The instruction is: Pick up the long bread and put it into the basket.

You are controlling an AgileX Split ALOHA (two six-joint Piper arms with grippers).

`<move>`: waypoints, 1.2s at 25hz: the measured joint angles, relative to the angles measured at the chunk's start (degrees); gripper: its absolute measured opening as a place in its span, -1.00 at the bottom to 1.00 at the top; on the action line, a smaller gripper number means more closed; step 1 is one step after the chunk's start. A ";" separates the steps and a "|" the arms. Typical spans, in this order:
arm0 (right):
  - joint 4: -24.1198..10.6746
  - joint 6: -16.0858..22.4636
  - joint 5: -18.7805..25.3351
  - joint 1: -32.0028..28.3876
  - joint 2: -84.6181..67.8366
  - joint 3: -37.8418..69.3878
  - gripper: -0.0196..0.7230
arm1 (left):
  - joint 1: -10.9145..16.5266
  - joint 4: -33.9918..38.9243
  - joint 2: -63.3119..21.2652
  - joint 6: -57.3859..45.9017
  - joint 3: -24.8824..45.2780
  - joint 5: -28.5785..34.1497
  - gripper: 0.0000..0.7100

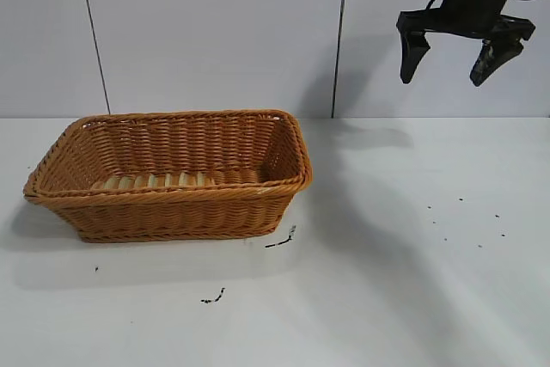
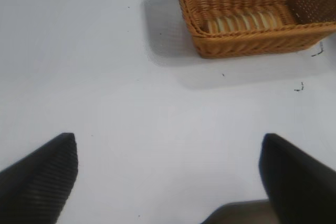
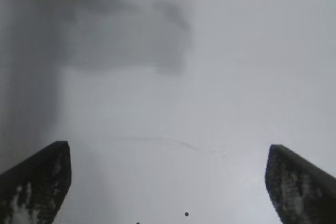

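Observation:
The long bread (image 1: 155, 181) lies flat on the floor of the wicker basket (image 1: 284, 185), along its near wall, with only its striped top showing over the rim. The left wrist view shows the same loaf (image 2: 244, 22) inside the basket (image 2: 247, 45), far from my left gripper (image 2: 168, 142), which is open and empty over bare table. High at the upper right, well clear of the basket, my right gripper (image 1: 449, 64) hangs open with nothing between its fingers. In its own wrist view the right gripper (image 3: 168, 150) frames only white table.
A white table (image 1: 387, 281) runs out to the right of the basket, with small dark specks (image 1: 464, 221) and short dark marks (image 1: 282, 240) in front of the basket. A white panelled wall stands behind.

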 joint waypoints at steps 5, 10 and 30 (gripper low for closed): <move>0.00 0.00 0.05 0.00 -12.82 10.00 0.91 | 0.00 0.00 0.00 0.00 0.00 0.00 0.95; 0.00 0.00 0.05 0.00 -28.92 24.22 0.91 | 0.00 0.00 0.00 0.00 0.00 0.00 0.95; -0.05 0.00 -6.90 0.00 -102.75 90.55 0.91 | 0.00 0.00 0.00 0.00 0.00 0.00 0.95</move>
